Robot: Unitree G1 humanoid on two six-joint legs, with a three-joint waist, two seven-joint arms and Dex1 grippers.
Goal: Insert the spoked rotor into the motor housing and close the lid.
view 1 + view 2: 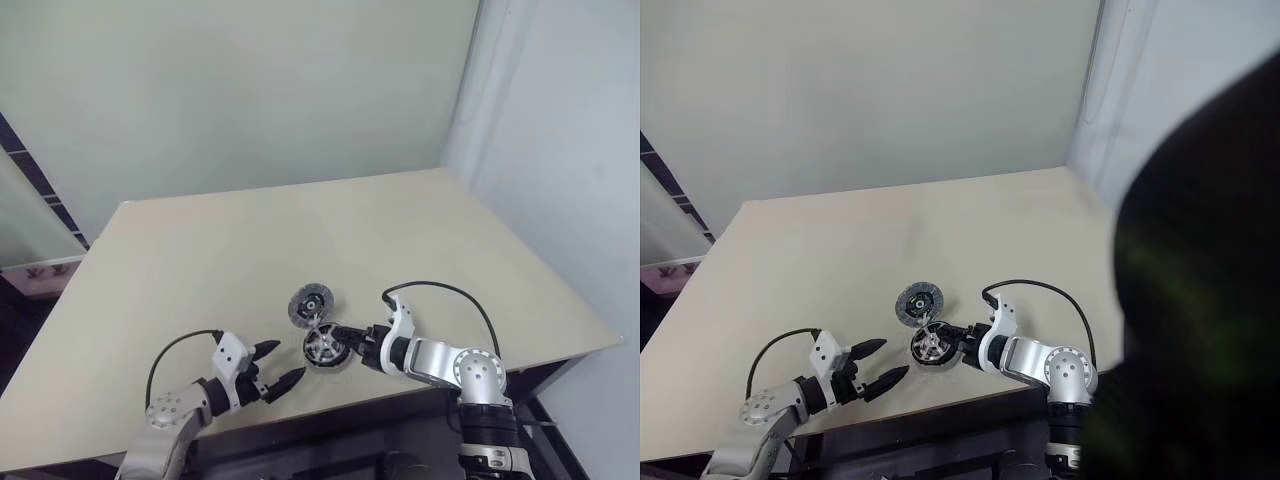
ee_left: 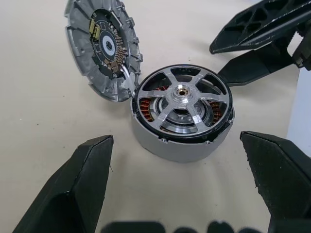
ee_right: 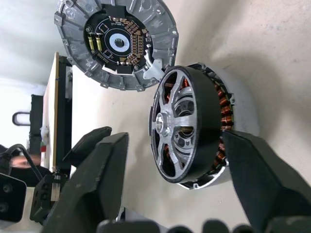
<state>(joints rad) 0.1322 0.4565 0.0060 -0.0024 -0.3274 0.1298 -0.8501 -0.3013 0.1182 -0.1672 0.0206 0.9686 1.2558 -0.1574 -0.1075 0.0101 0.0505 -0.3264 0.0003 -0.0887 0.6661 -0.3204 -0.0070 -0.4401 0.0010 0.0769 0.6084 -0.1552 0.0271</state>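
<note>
Inside housing, copper windings under rotor

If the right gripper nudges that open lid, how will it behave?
The lid leans tilted against the motor housing, so it would probably swing shut or slide off. It looks rigid and metal. Its exposed circuit board and thin wire seem fragile.

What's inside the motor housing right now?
The spoked rotor sits in the motor housing, copper windings showing between its spokes. Anything beneath the rotor is covered. The lid stands open beside it.
</note>
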